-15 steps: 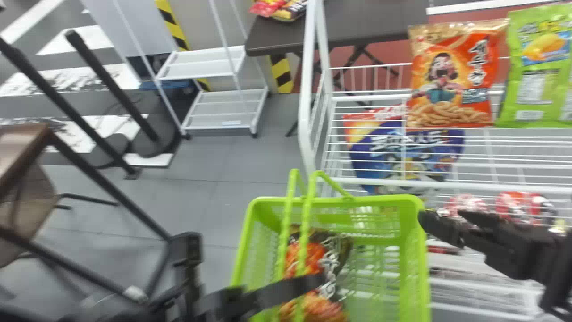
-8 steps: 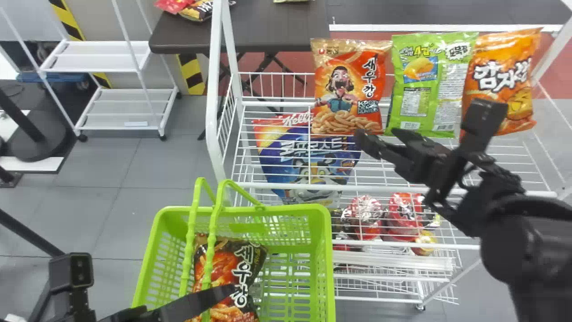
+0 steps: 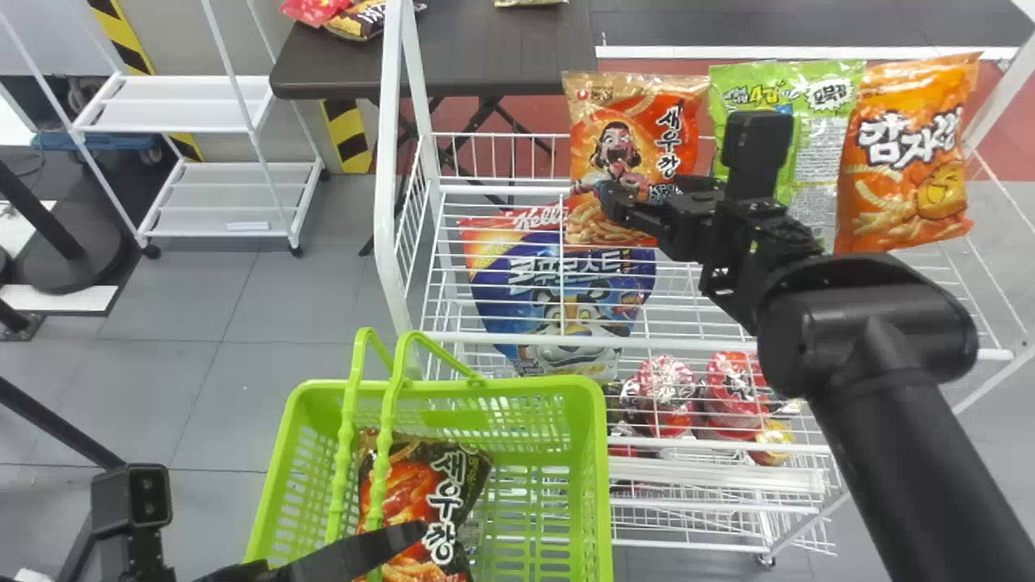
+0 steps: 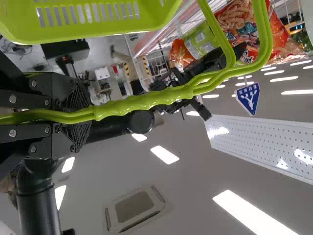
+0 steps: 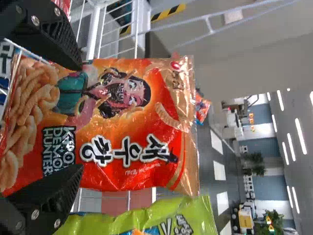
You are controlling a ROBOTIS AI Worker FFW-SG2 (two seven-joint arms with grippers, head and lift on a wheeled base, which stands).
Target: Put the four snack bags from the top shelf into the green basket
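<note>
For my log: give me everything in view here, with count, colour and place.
shrimp snack bag: one, orange-red, top shelf, left
green bag: one, top shelf, middle
potato snack bag: one, orange, top shelf, right
large bag: one, blue, below those
round packs: at least two, red and white, lower shelf
shelf rack: one, white
basket: one, green, lower centre
basket handles: two, green
dark snack bag: one, black-red, in basket
table: one, dark, behind rack, snack bags on it
second rack: one, white, back left
ceiling lights: several, white
left gripper: one, black, shut on basket handles
right gripper: one, black, open before shrimp snack bag
</note>
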